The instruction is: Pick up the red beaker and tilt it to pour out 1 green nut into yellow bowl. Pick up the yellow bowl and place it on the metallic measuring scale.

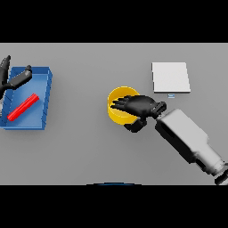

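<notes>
The yellow bowl (116,111) stands on the grey table near the middle. My right hand (140,105) reaches in from the right and lies over the bowl's right half. Its fingers stretch straight across the opening and the thumb hangs outside the near wall, so the hand is open. The inside of the bowl is mostly hidden by the hand. The red beaker (22,107) lies on its side in a blue tray (44,95) at the far left. My left hand (15,78) hovers open over the tray's far corner. The metallic scale (170,77) sits at the back right.
The blue tray's raised walls surround the red beaker at the left edge. A small label strip (171,95) lies just in front of the scale. My right forearm (187,138) crosses the table's right side diagonally.
</notes>
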`<state>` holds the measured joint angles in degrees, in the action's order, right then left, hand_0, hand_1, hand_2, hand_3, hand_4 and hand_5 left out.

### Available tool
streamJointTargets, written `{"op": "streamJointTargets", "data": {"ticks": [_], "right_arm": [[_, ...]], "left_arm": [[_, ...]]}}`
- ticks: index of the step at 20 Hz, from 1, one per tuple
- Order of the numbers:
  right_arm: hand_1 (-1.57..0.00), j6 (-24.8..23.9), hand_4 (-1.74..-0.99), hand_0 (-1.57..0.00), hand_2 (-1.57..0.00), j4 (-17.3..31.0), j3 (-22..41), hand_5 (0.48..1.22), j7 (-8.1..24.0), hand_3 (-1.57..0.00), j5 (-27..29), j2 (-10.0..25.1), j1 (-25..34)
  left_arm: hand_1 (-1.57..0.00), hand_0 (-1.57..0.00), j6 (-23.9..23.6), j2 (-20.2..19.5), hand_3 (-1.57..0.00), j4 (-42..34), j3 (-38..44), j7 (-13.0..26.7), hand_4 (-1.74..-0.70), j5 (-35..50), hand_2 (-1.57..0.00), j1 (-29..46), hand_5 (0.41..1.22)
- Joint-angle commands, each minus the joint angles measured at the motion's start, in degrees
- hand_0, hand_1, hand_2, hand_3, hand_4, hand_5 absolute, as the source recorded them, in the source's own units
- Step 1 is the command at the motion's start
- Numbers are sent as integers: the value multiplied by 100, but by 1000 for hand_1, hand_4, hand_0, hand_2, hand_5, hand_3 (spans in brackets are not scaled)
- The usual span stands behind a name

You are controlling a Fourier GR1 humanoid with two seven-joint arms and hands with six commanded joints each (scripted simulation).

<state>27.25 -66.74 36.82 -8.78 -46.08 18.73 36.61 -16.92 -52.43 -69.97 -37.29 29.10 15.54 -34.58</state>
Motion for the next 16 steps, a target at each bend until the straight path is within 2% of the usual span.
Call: {"op": "streamJointTargets", "data": {"ticks": [1, 2, 3, 4, 5, 7, 8, 10, 12, 14, 15, 16], "right_arm": [[-40, -36, -1339, -16, -68, 134, 31, 784, 6, -94, -67, 6, 57], [-107, 2, -1362, -93, -133, 35, 60, 820, 19, -160, -84, 29, 55], [-236, 59, -1387, -258, -233, -60, 88, 900, -49, -249, -82, 80, 25], [-437, 79, -1425, -508, -388, 2, 112, 964, -67, -359, -95, 58, 45], [-664, 154, -1488, -721, -624, -45, 105, 1016, -2, -472, -74, 78, 24], [-991, 323, -1571, -1027, -965, -15, 142, 1090, -108, -691, 5, 117, 82], [-1107, 432, -1604, -1136, -1086, -83, 155, 1116, -43, -867, 50, 145, 55], [-1274, 541, -1649, -1292, -1261, -130, 146, 1154, 39, -1019, 125, 165, 52], [-1381, 487, -1682, -1393, -1314, -54, 150, 1178, 21, -1142, 158, 150, 95], [-1449, 538, -1703, -1457, -1387, -226, 153, 1193, 50, -1170, 199, 224, 39], [-1474, 445, -1711, -1480, -1424, -188, 144, 1199, -46, -1176, 208, 238, 32], [-1493, 469, -1717, -1498, -1453, -195, 123, 1203, 3, -1181, 216, 241, 79]], "left_arm": [[1, 1, 5, -13, 1, -24, 2, 9, -792, -3, 1, -18, 725], [1, 1, 3, 31, 1, 16, -10, -2, -792, -16, 1, -43, 723], [1, 1, 20, 16, 1, 9, 3, -42, -793, 1, 1, -25, 722], [1, 1, -13, 48, 1, -13, -12, 5, -793, -3, 1, -31, 723], [1, 1, -21, 31, 1, -25, -4, 4, -795, 6, 1, -5, 725], [1, 1, -92, -55, 1, -115, 41, 12, -800, 28, 1, 60, 727], [1, 1, -79, -52, 1, -78, 37, 53, -799, 21, 1, 39, 728], [1, 1, -83, -54, 1, -122, 14, 29, -799, 10, 1, 63, 727], [1, 1, -69, -12, 1, -69, 27, -7, -802, 30, 1, 43, 725], [1, 1, -24, -36, 1, -23, 56, 20, -804, 46, 1, -13, 726], [1, 1, -86, -26, 1, -92, 33, 13, -806, 26, 1, 32, 724], [1, 1, -76, -37, 1, -121, 14, 9, -805, 13, 1, 40, 725]]}}
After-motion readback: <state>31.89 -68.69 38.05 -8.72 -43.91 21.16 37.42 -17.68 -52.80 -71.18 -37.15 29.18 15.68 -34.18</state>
